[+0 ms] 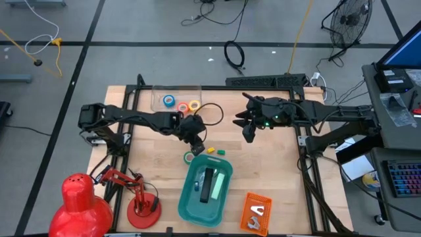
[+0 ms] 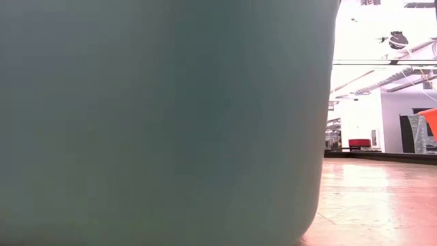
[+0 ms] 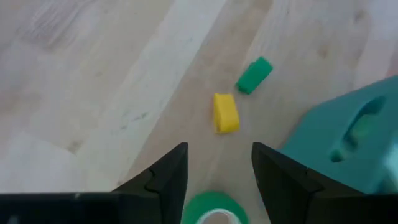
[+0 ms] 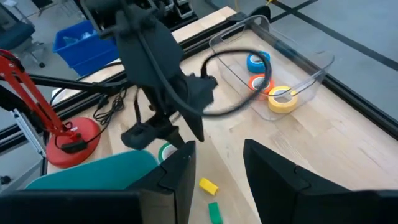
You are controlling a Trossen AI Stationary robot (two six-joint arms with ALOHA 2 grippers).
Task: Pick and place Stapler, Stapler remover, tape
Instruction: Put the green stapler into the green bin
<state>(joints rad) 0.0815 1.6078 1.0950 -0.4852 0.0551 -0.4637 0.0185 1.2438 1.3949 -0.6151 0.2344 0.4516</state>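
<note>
The green tape roll [image 3: 214,210] lies on the table below the left gripper's [image 3: 219,177] parted, empty fingers.

Teal bin [image 1: 191,201] on wooden table [image 1: 276,171]; yellow block [image 1: 211,150] and green block [image 1: 221,153] just beside it. Clear tray [image 1: 158,94] at far edge. Red lamp [image 1: 82,197] near corner. Orange basket [image 1: 256,212].

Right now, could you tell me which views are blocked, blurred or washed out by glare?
Low view: the teal bin fills most of the frame, very close and soft, and the room beyond it is blown out white. Left wrist view: the green tape roll seen between the fingers is slightly soft and cut by the frame edge. Right wrist view: the left arm looks motion-blurred. High view: evenly lit, no glare.
</note>
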